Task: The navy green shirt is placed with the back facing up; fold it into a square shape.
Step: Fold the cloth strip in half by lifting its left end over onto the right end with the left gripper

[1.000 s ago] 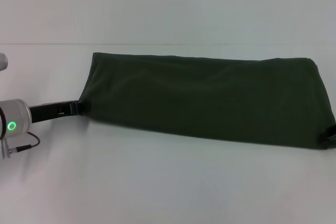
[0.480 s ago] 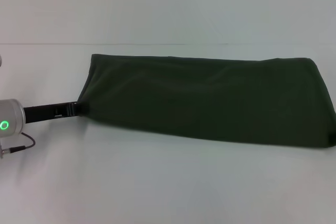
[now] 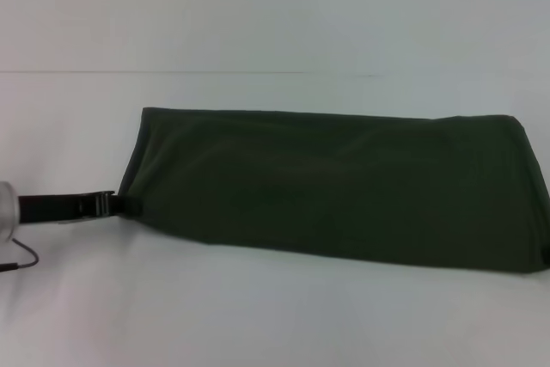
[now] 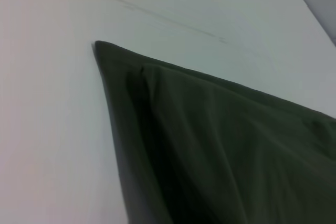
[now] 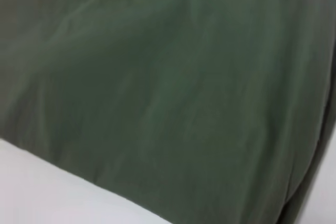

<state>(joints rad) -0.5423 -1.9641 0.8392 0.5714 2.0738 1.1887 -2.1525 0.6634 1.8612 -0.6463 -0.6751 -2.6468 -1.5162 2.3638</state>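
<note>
Between the earlier head frames and this one, the shirt (image 3: 335,182) had shifted toward the robot and a little to its left, and the left arm had drawn back so that only its dark end and a sliver of its silver wrist with the cable showed at the frame's left edge. That left gripper (image 3: 120,204) met the shirt's near-left corner and appeared clenched on the cloth there. The shirt lay as a long folded band across the white table (image 3: 258,315), plain side up, its right end reaching the frame's right edge. The left wrist view showed the far-left corner of the shirt (image 4: 210,145) lying flat on the table (image 4: 47,129), with a soft crease running along its edge. The right wrist view was filled by shirt (image 5: 168,87) fabric over a strip of table (image 5: 47,187); the right gripper itself did not show in any view.
</note>
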